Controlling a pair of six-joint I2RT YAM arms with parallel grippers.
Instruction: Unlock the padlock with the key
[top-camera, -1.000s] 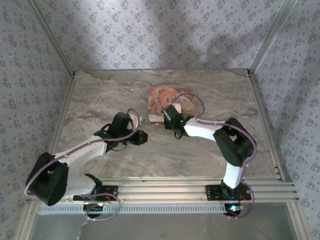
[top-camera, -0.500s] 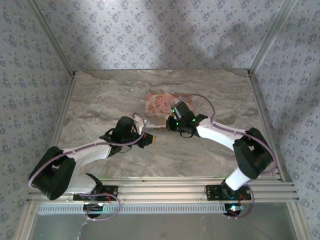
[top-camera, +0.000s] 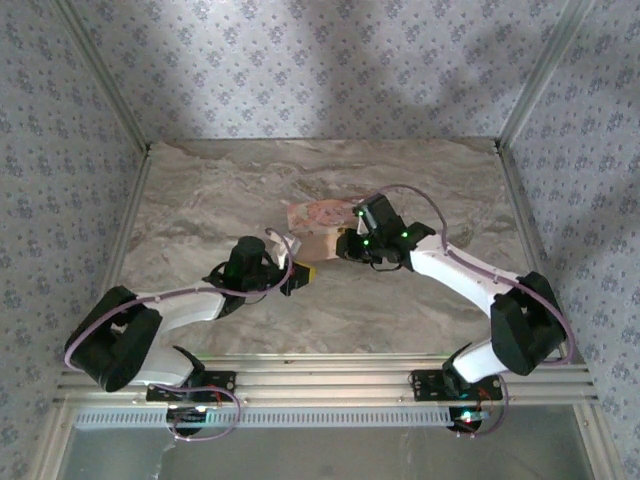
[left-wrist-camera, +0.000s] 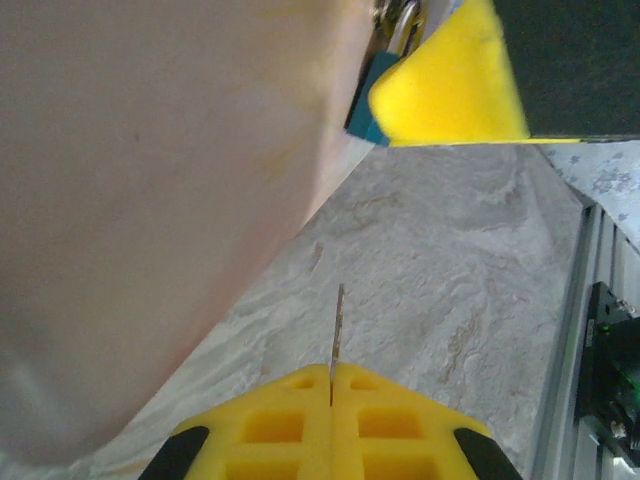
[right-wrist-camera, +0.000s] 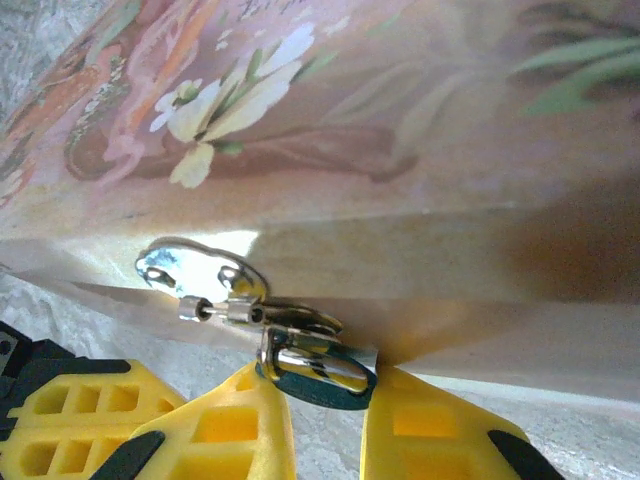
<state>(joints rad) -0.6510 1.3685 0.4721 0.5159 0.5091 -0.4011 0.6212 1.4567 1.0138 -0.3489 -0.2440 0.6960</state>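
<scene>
- My right pincer (right-wrist-camera: 322, 395): narrowly parted, its two yellow fingers pinching the padlock (right-wrist-camera: 312, 370) from either side. Both inner faces touch the lock's body.
- My left pincer (left-wrist-camera: 332, 378): pressed together on the key (left-wrist-camera: 336, 325). The fingers meet along one seam, and a thin flat metal blade, seen edge-on, stands out of it. The key's head is hidden in the grip.
- The blade's tip is apart from the padlock, with bare table (left-wrist-camera: 450, 280) showing between them in the left wrist view.
- Padlock: tiny, with a dark blue-green body and a rounded chrome shackle. It hangs from a shiny hasp (right-wrist-camera: 195, 268) on the side wall of the pink floral box (right-wrist-camera: 350, 100), near the middle of the table.
- Hasp: a polished oval plate with two rivets and a small hinged loop.
- Box: the top is printed with white flowers and green leaves on pink. The side wall is plain pale pink and smooth.
- Fingers: moulded yellow plastic with square recesses and black patches at the outer corners.
- Table: grey-beige marble pattern with veins. A ribbed aluminium rail (left-wrist-camera: 590, 330) runs along one edge.
</scene>
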